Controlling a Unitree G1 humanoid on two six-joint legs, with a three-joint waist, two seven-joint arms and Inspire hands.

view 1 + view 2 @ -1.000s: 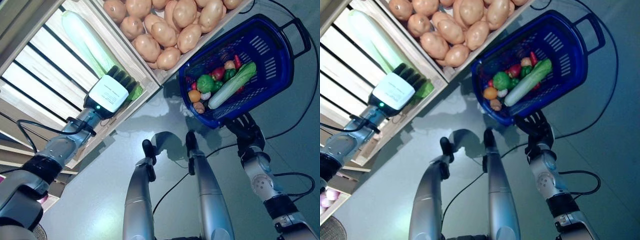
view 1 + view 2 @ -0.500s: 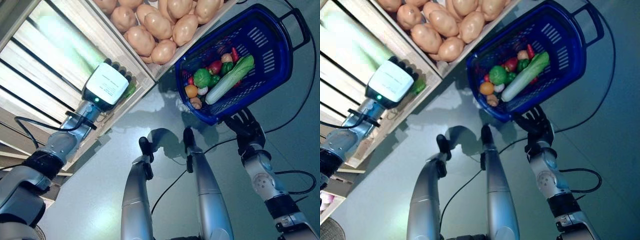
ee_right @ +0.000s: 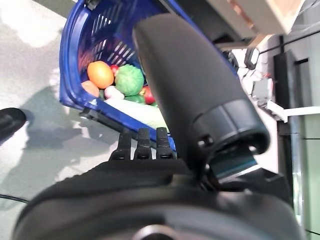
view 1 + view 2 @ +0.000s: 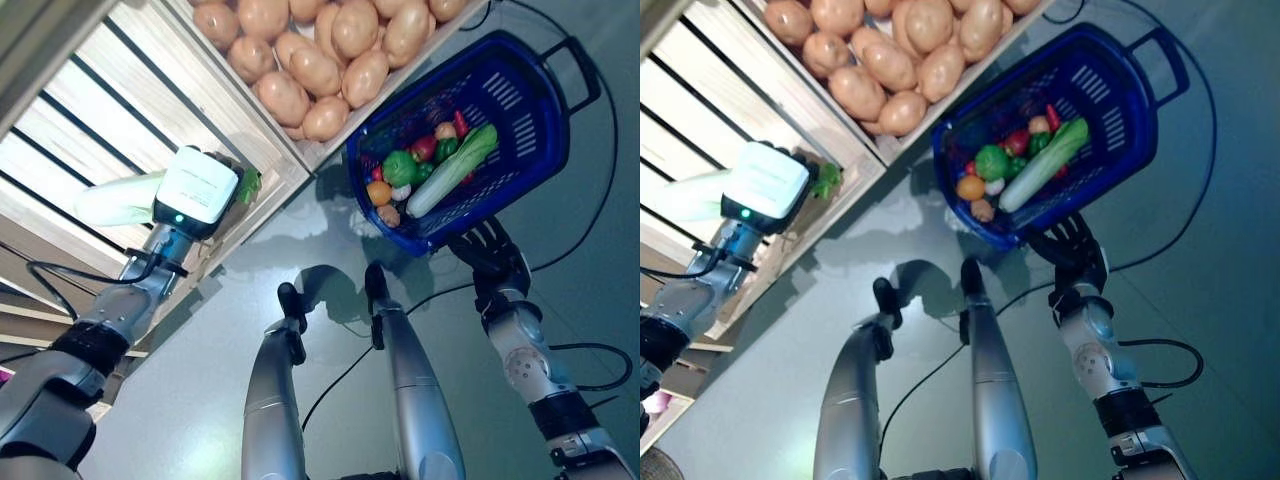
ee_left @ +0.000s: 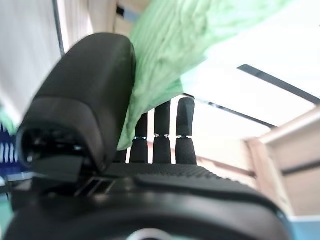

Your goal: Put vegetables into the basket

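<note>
My left hand [image 4: 198, 190] is at the front edge of the wooden stand, shut on a long pale green leafy vegetable [image 4: 115, 200]. The vegetable sticks out past the hand, its green leaf end [image 4: 247, 183] on the other side. In the left wrist view the green leaf [image 5: 170, 55] lies between the thumb and the fingers [image 5: 161, 135]. The blue basket [image 4: 520, 95] stands on the floor and holds a long pale green vegetable [image 4: 450, 170], a round green one [image 4: 402, 167], an orange one [image 4: 379, 192] and small red ones. My right hand [image 4: 488, 252] is just beside the basket's near rim, fingers straight.
The wooden stand's slatted crate [image 4: 110, 110] is beside my left hand. A crate of potatoes [image 4: 320, 60] sits right beside the basket. A black cable [image 4: 600, 190] curves on the grey floor past the basket.
My left hand has closed on the long pale green vegetable and swung its pale end round to the left, still in the slatted crate. The view has shifted a little. The right hand stays put.
</note>
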